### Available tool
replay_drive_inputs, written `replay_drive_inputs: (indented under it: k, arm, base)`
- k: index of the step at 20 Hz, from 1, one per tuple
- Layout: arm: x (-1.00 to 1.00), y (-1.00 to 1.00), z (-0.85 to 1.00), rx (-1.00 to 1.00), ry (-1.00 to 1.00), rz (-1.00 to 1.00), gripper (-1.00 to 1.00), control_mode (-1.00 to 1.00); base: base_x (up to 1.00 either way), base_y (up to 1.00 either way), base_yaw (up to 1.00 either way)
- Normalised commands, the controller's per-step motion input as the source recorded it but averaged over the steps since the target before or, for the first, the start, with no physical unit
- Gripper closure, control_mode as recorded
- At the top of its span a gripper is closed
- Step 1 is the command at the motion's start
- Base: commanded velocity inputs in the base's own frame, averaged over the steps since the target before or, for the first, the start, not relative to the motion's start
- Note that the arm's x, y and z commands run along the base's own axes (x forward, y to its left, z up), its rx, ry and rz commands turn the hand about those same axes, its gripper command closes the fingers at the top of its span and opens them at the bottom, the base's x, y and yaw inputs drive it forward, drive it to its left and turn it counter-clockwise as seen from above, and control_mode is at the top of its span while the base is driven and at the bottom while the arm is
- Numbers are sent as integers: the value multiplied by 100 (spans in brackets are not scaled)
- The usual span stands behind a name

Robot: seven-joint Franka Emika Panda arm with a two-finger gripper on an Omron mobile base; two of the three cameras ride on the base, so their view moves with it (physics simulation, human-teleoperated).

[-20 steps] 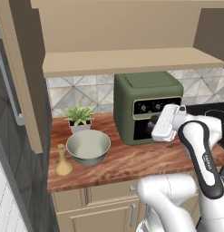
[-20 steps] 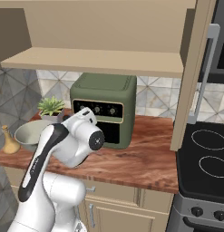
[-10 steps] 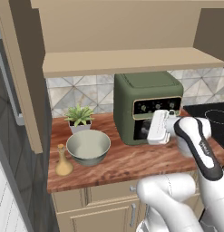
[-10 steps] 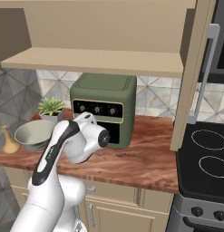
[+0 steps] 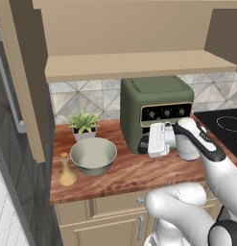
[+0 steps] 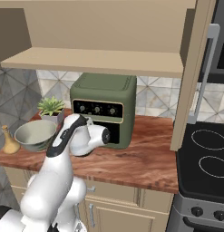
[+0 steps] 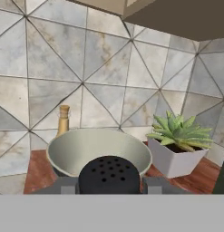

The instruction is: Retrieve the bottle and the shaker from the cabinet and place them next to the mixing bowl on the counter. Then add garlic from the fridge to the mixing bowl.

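From the left base camera I see my gripper [image 5: 148,140] held out sideways in front of the green air fryer [image 5: 156,113], pointing toward the mixing bowl [image 5: 93,155] on the wooden counter [image 5: 134,170]. In the hand camera a dark round cap full of holes sits right between my two fingertips [image 7: 67,186], so I read that as the shaker [image 7: 109,175], with the fingers clamped on its sides; the body below the cap is hidden from me. The bowl is pale grey-green and upright, with nothing I can make out inside it. The bottle [image 5: 67,170], a small tan one with a narrow neck, stands upright on the counter just beside the bowl on its left, close but not clearly touching. In the hand camera that bottle's neck rises behind the bowl's far rim. A potted plant [image 5: 84,125] in a white pot stands behind the bowl, against the tiled wall [image 5: 96,101]. From the right base camera my arm [image 6: 68,140] crosses in front of the air fryer, and a black stove [image 6: 208,158] sits off to the right of the counter. An open shelf [image 5: 139,65] runs above everything.
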Motion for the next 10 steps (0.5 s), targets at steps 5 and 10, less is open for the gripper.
replay_drive_inputs:
  k: [5, 10]
  arm:
    - [3, 1, -49, 7, 8, 1, 100, -100]
    - [3, 12, -37, 8, 3, 0, 100, -100]
  base:
    - [0, 0, 0]
    - [0, 0, 0]
